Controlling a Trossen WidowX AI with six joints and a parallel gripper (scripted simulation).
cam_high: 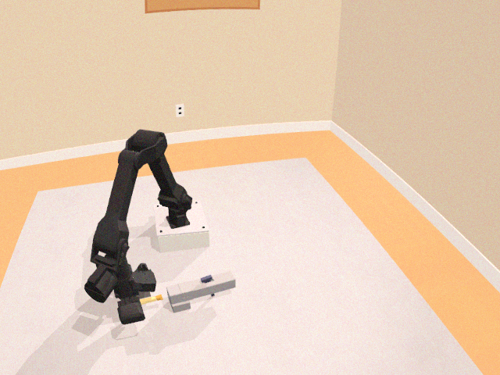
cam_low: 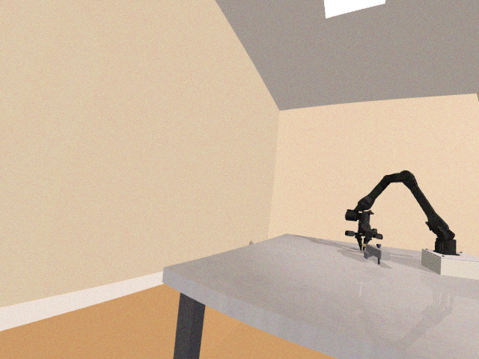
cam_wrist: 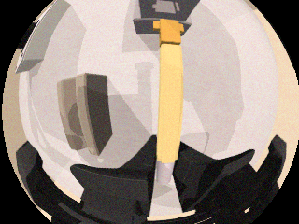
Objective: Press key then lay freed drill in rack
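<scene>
A: What sits furthest left on the desk (cam_high: 306, 226)?

B: In the top view, the arm (cam_high: 121, 201) bends down from its white base (cam_high: 183, 233) and ends low at the left, with the tool (cam_high: 139, 300) just above the desk.

A: Are the fingers apart or together?

B: Nearly together, clamped on the drill (cam_high: 152, 298). The wrist view shows the 2 dark fingers pinching its pale near end, with the yellow shaft (cam_wrist: 170, 96) running straight away from the camera.

A: And where is the drill?

B: Held level between the tool and the grey block (cam_high: 199, 291) to its right. In the wrist view its far end has a wider yellow collar (cam_wrist: 168, 29) right at the block's dark opening (cam_wrist: 164, 7); whether the tip is inside or just clear of it, I cannot tell.

A: Anything on the block?

B: A small dark blue key (cam_high: 206, 278) on its top face, toward the middle.

A: Where is the rack?

B: The wrist view shows 1 grey slotted piece (cam_wrist: 86, 115) on the desk to the left of the drill, well apart from it. That may be the rack, though I cannot say for sure.

A: What does the exterior view add?

B: Little: the tool (cam_low: 362, 244) points down at the desk beside the block (cam_low: 373, 251), and everything is too small for detail.
</scene>
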